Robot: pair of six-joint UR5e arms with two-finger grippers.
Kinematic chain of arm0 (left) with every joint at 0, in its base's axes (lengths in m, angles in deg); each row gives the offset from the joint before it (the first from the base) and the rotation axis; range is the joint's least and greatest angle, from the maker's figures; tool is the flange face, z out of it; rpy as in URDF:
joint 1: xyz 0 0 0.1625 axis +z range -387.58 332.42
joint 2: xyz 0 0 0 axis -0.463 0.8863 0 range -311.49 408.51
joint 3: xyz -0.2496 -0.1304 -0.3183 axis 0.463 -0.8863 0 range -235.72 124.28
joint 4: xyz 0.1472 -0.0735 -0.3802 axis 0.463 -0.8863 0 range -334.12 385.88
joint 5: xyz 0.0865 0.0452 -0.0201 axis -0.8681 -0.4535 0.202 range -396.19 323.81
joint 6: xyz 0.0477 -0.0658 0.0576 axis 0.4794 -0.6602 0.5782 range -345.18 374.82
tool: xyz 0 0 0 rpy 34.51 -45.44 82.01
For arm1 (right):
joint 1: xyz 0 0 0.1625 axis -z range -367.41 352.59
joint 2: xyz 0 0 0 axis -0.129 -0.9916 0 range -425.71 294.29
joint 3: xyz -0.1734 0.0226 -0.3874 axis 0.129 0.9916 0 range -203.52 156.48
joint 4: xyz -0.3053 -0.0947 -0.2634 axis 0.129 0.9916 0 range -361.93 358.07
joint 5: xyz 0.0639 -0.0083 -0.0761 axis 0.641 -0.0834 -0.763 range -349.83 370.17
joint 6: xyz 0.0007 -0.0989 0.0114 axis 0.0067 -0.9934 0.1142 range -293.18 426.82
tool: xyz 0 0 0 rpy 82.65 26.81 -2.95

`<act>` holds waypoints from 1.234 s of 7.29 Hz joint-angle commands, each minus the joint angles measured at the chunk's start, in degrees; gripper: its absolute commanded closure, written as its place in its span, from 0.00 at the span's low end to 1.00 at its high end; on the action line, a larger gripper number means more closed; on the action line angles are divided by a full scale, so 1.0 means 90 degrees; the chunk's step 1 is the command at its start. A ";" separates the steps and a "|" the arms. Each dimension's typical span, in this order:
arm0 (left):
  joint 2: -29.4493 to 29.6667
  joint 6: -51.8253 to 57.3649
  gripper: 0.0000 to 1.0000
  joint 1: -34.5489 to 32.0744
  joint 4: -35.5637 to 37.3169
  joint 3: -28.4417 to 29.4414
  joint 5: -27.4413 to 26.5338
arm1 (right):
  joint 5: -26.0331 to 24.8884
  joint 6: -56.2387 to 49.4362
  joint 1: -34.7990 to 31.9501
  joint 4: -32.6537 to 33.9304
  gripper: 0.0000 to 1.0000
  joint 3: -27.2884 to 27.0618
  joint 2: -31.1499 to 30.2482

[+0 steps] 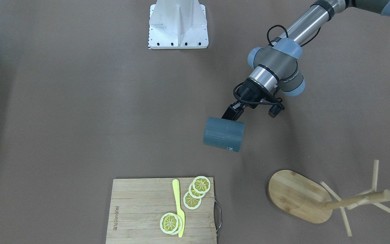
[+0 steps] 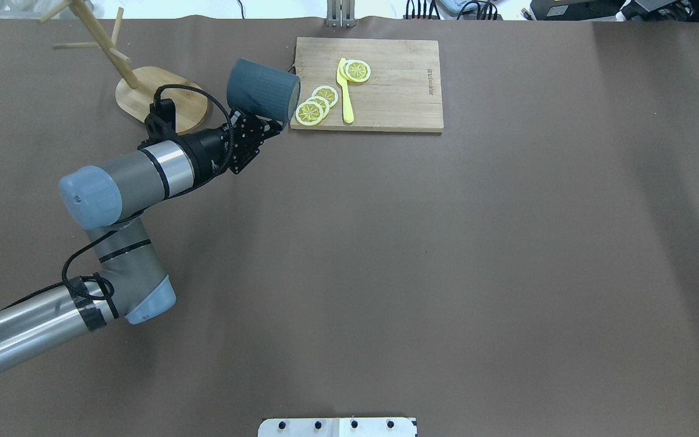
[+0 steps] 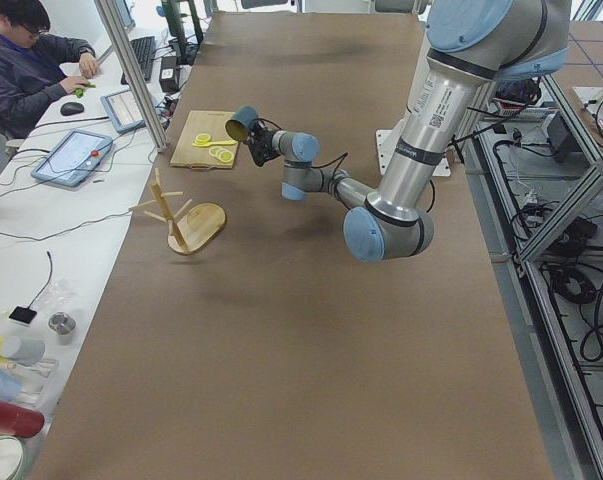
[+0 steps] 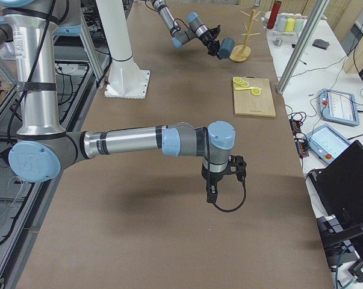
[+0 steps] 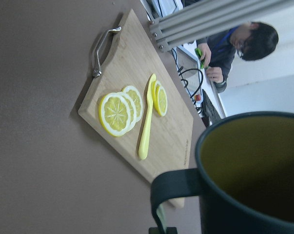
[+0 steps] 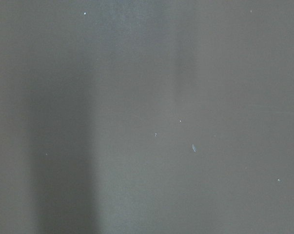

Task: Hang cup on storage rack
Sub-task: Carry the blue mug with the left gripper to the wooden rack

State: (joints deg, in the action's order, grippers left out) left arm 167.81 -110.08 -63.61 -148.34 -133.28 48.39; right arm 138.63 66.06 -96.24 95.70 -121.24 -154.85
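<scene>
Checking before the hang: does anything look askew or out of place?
Nothing stands out. The storage rack stands upright; the cup is tilted only because the left gripper holds it aloft; lemon slices lie on the cutting board.

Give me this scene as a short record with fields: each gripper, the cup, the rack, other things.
cup: held in the air, tilted, on no peg
left gripper: shut on the cup
storage rack: upright on the table, pegs bare
right gripper: away from the cup; open or shut unclear
other: cutting board with lemon slices and yellow knife
</scene>
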 commanded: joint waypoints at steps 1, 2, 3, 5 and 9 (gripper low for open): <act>0.0132 -0.2079 1.00 -0.0594 0.0031 0.0014 -0.0012 | 0.0004 0.0007 -0.0003 -0.0007 0.00 -0.0011 -0.0018; 0.0143 -0.2668 1.00 -0.0800 0.0090 0.0159 -0.0012 | 0.0004 0.0007 0.0006 -0.0007 0.00 -0.0021 -0.0018; 0.0307 -0.3360 1.00 -0.1014 0.0303 0.0335 -0.0012 | 0.0004 0.0007 0.0006 -0.0007 0.00 -0.0040 -0.0018; 0.0465 -0.3816 1.00 -0.1192 0.0393 0.0726 -0.0322 | 0.0004 0.0007 0.0006 -0.0017 0.00 -0.0050 -0.0008; 0.0680 -0.4324 1.00 -0.1719 0.0462 0.1263 -0.0393 | 0.0004 0.0007 0.0006 -0.0027 0.00 -0.0079 -0.0008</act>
State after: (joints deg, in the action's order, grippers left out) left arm 173.74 -148.16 -77.90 -144.22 -123.35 44.82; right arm 138.67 66.12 -96.18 95.52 -121.87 -154.92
